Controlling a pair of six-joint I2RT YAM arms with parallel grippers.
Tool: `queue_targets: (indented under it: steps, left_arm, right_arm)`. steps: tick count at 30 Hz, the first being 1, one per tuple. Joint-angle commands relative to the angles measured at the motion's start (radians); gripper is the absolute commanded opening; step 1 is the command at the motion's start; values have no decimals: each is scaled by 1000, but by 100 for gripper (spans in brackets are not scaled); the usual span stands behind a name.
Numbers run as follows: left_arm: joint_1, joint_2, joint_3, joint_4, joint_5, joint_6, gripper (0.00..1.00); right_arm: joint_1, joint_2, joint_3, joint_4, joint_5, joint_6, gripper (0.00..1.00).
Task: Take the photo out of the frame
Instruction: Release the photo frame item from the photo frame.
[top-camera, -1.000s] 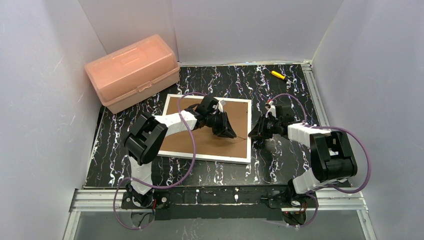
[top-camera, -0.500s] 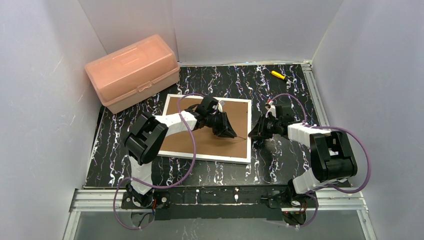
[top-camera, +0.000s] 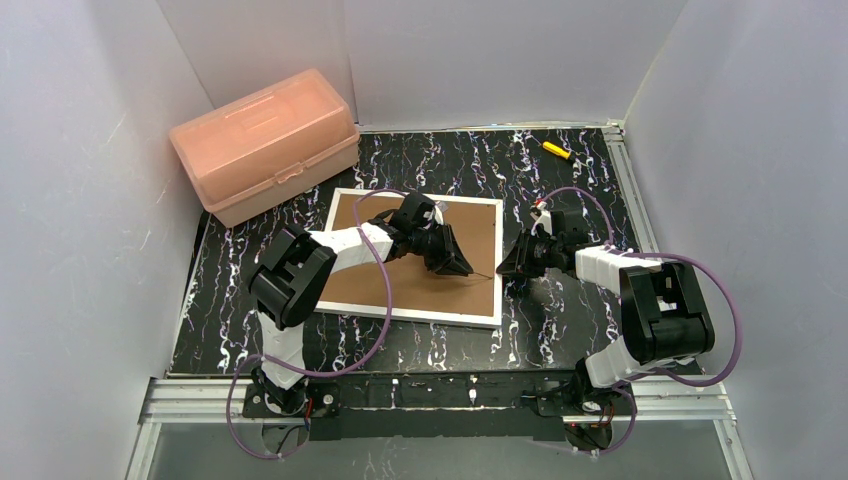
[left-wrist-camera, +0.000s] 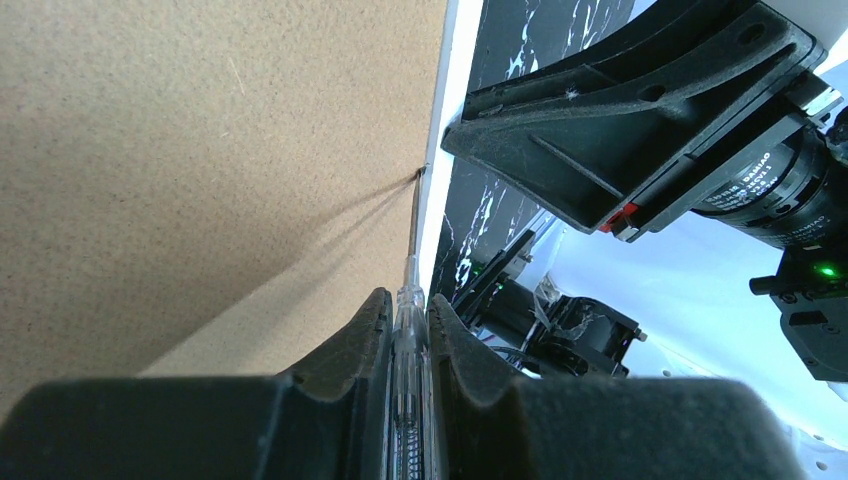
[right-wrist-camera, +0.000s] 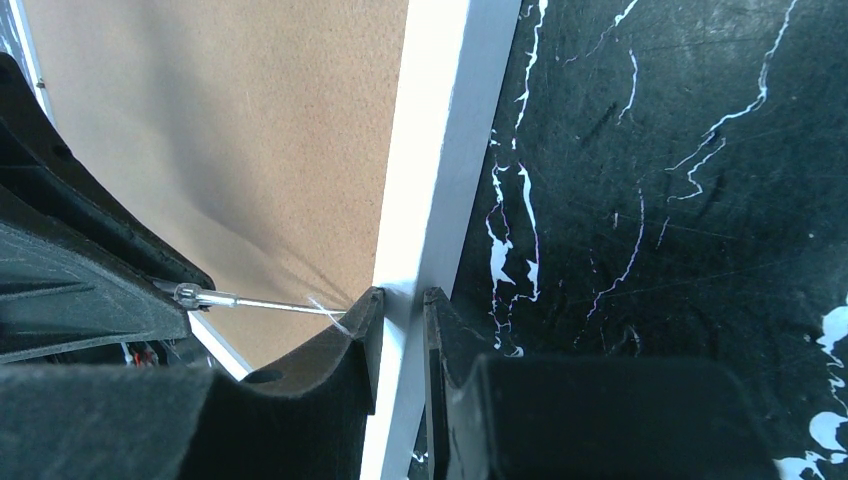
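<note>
- Setting: an enclosure of plain white walls (top-camera: 480, 60) around a black, white-veined tabletop (top-camera: 440, 160); an aluminium rail (top-camera: 190, 400) runs along the near edge, where the two arm bases are bolted.
- The frame (top-camera: 440, 295): lies flat near the middle of the tabletop, face down, with its brown fibreboard back up and a narrow white border all round. It sits slightly skewed to the tabletop's edges. Only the back shows, so the print side cannot be seen.
- Left end effector (top-camera: 455, 262): reaches over the brown back toward the frame's right side. In the left wrist view (left-wrist-camera: 408, 305) it is clenched on a thin tool (left-wrist-camera: 412, 240) with a clear handle and a slim metal shaft.
- Thin tool, position: the shaft points out past the fingertips, its tip at the seam where the brown back meets the white border on the right side. The right wrist view shows the same shaft (right-wrist-camera: 260, 301) lying low over the board.
- Right end effector (top-camera: 510, 265): at the frame's right edge. In the right wrist view (right-wrist-camera: 400, 295) it is pinched across the white border, one finger (right-wrist-camera: 345, 330) on the brown-back side, the other on the tabletop side.
- Pink plastic box (top-camera: 265, 145): lid closed, at the far left, well apart from both arms, its near corner close to the frame's far left corner.
- Small yellow object (top-camera: 556, 150): on the tabletop at the far right; too small to identify.
</note>
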Motion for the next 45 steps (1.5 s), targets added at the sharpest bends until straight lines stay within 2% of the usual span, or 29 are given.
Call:
queue_targets:
  steps: [1,27,31,38,45]
  left_arm:
    - [-6,24,-2,-14,-17,0,0]
    - [-93,20,91,-40,-30,-47,0]
    - [-128,3,157,-168,-92,-19,0]
    - [-185,35,292,-284,-142,14,0]
    - [-231,110,431,-333,-137,27,0]
  right_arm:
    - [10,15,11,36,-68,10,27]
    - [52,-11,-40,77,-71,61,27]
    - [57,-23,-43,70,-62,60,27]
    - [60,-38,-46,62,-53,64,25]
    - [66,-54,-52,59,-46,69,24]
